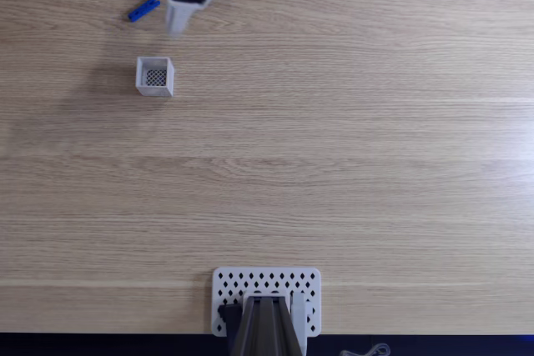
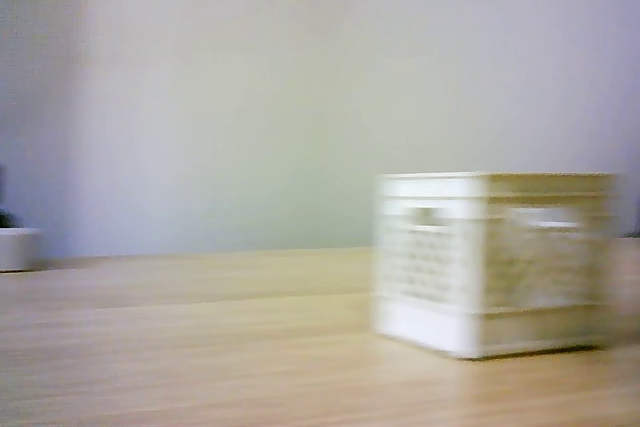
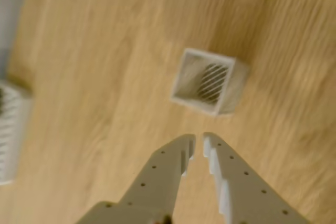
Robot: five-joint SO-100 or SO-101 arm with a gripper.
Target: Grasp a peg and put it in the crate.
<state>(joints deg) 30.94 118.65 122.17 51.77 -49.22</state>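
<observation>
- Hovering over the far side of the wooden table [image 1: 334, 164], claw [image 3: 199, 141] nearly shut, only a thin slit between the toothed tips, nothing held.
- Lying just beside the claw [image 1: 178, 24], to its left in the fixed view: blue peg [image 1: 143, 9], flat on the wood, long axis slanted, right end nearer the top edge.
- Standing near, ahead of the fingertips in the wrist view: white crate [image 3: 207, 81], empty, mouth up.
- Needing wider jaws and a sideways shift toward the peg, probably.
- Leaving bare wood all round; table's near edge well away.
</observation>
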